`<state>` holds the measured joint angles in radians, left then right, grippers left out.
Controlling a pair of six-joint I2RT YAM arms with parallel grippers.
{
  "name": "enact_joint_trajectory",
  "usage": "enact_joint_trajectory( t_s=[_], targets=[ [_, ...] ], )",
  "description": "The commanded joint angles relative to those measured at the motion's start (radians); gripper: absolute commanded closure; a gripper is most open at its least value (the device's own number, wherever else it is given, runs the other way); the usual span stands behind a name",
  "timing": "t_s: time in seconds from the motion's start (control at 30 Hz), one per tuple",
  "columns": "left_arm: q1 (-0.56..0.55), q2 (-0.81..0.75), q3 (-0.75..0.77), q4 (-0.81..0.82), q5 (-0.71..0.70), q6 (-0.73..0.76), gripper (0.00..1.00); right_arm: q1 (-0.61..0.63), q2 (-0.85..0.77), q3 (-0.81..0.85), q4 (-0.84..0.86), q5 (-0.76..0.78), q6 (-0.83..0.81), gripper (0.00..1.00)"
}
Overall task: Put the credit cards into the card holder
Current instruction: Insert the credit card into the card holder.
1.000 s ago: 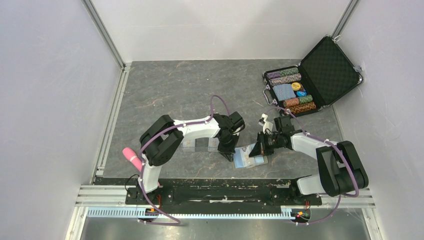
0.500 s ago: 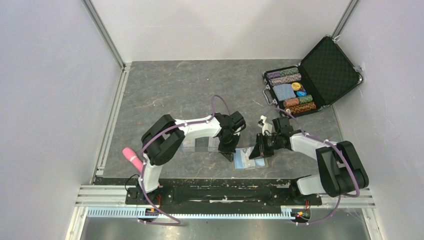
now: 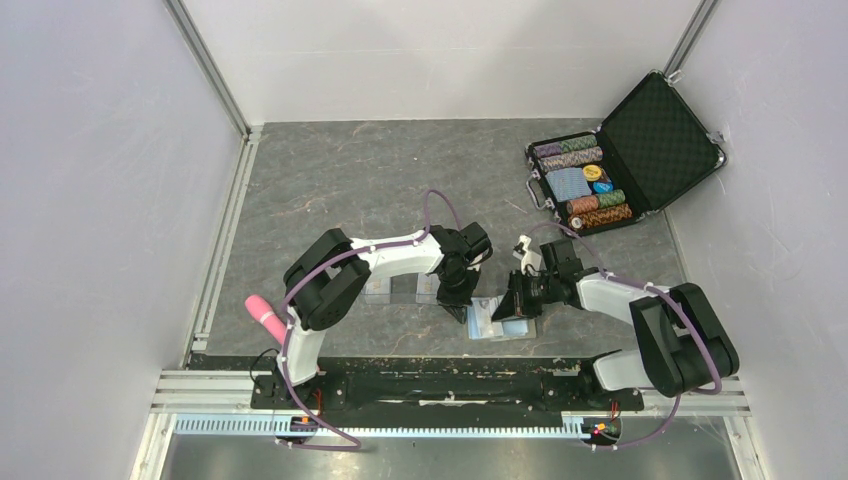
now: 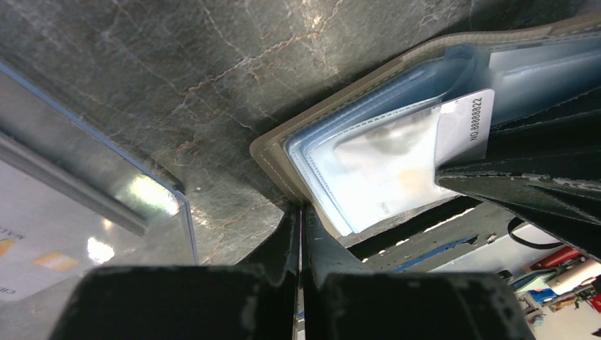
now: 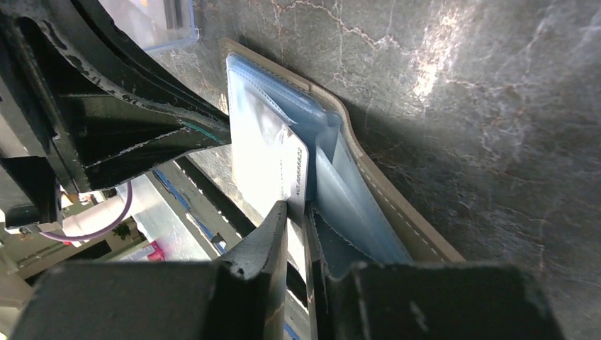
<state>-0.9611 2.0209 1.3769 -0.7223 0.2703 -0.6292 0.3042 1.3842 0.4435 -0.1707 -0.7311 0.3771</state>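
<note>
The right gripper (image 5: 295,210) has its two black fingers drawn narrow, pinching the end of a thin whitish-grey rectangular credit card (image 5: 292,166). The card's printed number strip sits just ahead of the fingertips. The rest of the card lies partly slid under a translucent sleeve of the card holder (image 5: 386,212), a small flat olive-tan bifold wallet with pale blue inner pockets. The card holder lies spread open on the grey marbled table (image 3: 380,180), close to the near edge and between the two arms.

The left gripper (image 4: 300,216) is closed, finger against finger, with nothing between them. Its tips sit right at the card holder's left rim; whether they press on it cannot be told.

Just to the left lies a flat clear plastic case (image 4: 106,184) with a blue edge. A second card (image 4: 35,262), whitish with gold marks, shows through it.

Further left, near the left arm's base, rests a pink cylinder (image 3: 265,318). Well apart, at the far right corner, a black poker-chip case (image 3: 655,140) stands open, with rows of coloured chips inside.
</note>
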Motion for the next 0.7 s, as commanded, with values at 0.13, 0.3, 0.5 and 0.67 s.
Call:
enact_joint_trajectory(
  t_s=[0.13,0.3,0.5,0.67],
  targets=[
    [-0.022,0.057,0.019,0.061,-0.004,0.024,0.98,0.036,-0.019,-0.043,0.083,-0.008,0.078,0.81],
    [-0.022,0.057,0.019,0.061,-0.002,0.026,0.98,0.038,-0.04,-0.01,0.017,-0.004,0.046,0.63],
    [-0.022,0.062,0.026,0.061,0.003,0.028,0.98,0.037,-0.044,-0.01,-0.014,-0.003,0.028,0.55],
    [-0.024,0.059,0.028,0.061,0.005,0.025,0.98,0.041,-0.05,-0.007,-0.022,0.008,0.026,0.56]
  ],
)
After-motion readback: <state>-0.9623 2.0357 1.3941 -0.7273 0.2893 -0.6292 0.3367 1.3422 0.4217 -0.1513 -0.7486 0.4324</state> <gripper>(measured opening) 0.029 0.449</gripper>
